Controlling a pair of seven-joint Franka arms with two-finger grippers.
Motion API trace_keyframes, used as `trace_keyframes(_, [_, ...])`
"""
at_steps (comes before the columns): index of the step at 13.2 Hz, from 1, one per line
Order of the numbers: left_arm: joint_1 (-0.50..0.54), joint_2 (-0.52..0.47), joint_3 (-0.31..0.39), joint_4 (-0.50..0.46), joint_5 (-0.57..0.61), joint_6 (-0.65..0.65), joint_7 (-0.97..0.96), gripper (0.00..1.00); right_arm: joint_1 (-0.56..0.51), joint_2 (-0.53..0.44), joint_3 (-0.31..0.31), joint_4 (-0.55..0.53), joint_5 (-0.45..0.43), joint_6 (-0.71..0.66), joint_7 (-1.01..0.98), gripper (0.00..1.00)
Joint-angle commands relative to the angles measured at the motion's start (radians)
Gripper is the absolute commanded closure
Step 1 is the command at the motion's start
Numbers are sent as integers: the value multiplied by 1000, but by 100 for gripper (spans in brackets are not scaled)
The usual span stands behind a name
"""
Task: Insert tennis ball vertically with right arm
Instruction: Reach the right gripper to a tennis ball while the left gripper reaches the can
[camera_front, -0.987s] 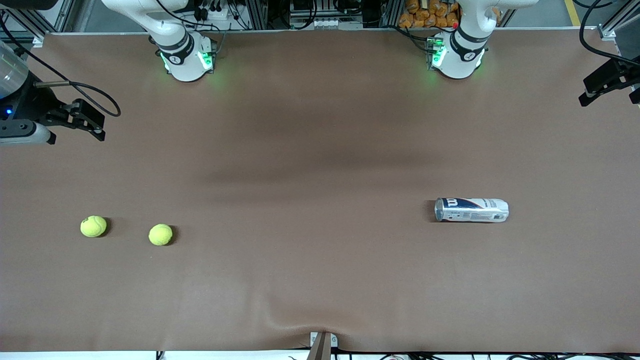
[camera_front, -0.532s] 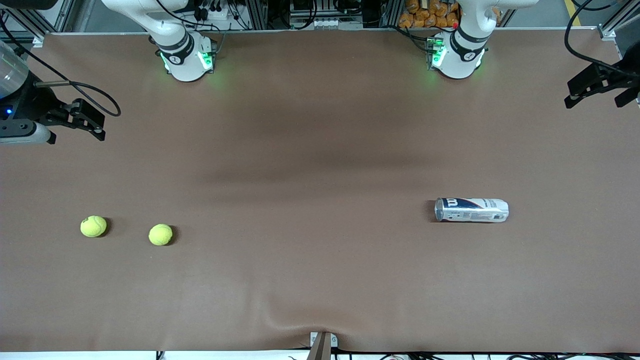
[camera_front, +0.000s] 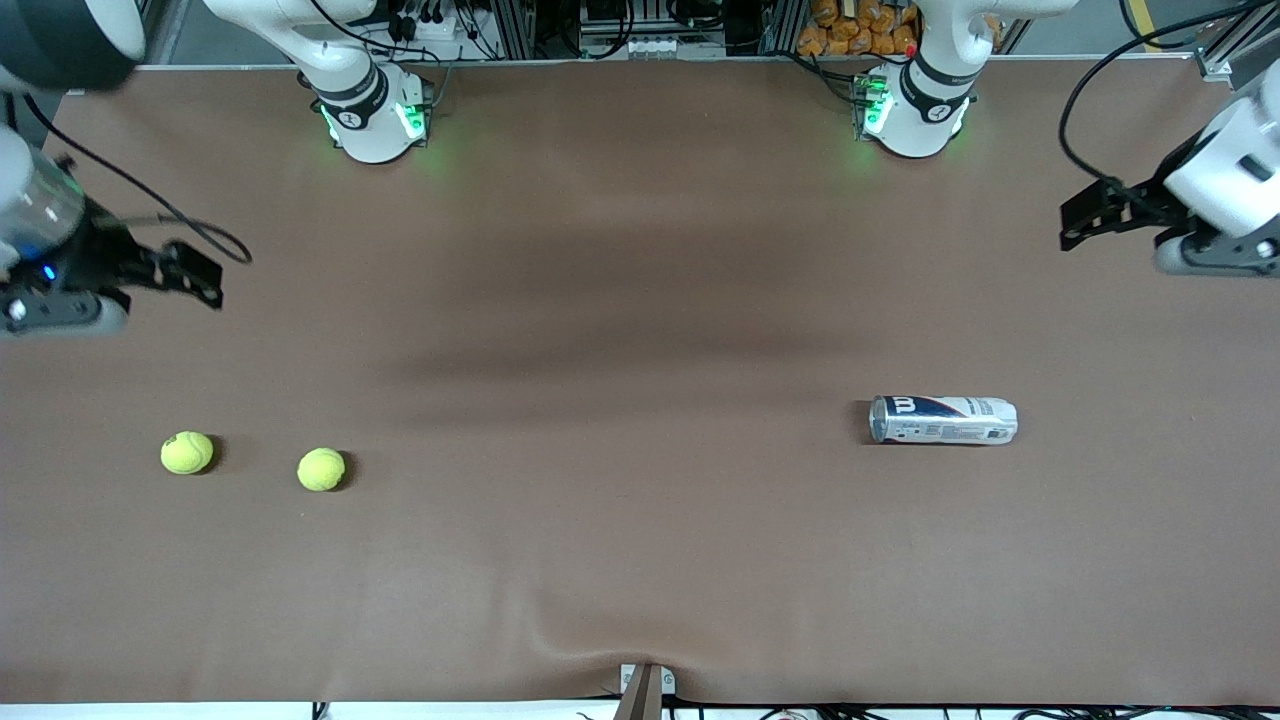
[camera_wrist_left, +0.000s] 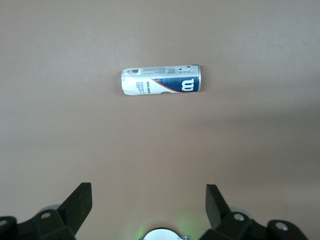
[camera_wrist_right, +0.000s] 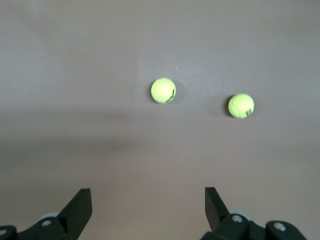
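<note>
Right wrist view shows only 2 tennis balls (camera_wrist_right: 163, 90) on the table (camera_front: 640, 560); left wrist view only the can (camera_wrist_left: 161, 80), lying flat. Front view: right tool (camera_front: 195, 275) and left tool (camera_front: 1085, 215), both released, hover over their own table ends.

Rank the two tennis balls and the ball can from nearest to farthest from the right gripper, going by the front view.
The right gripper hangs open over the right arm's end of the table.
1. Outer tennis ball, closest to that end of the table.
2. Inner tennis ball, beside the first, a little toward the middle.
3. Tennis ball can, lying on its side toward the left arm's end.
</note>
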Motion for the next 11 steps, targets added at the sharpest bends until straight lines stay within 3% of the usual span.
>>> trace_keyframes(1, [-19, 43, -2, 7, 28, -1, 19, 0, -2, 37, 7, -89, -18, 135, 5, 0])
trace_keyframes(3, [-19, 75, -2, 9, 57, -1, 79, 0, -8, 112, 7, -109, -15, 227, 2, 0])
trace_keyframes(6, [-19, 153, -3, 9, 78, 10, 212, 0, -11, 134, 7, -239, -17, 416, -3, 0])
trace_keyframes(9, [-20, 264, -2, 9, 84, 48, 475, 0, -28, 181, 7, -343, -20, 603, -6, 0])
trace_keyframes(11, [-54, 330, -8, 9, 172, 118, 652, 0, -31, 206, 5, -411, -23, 728, -9, 0])
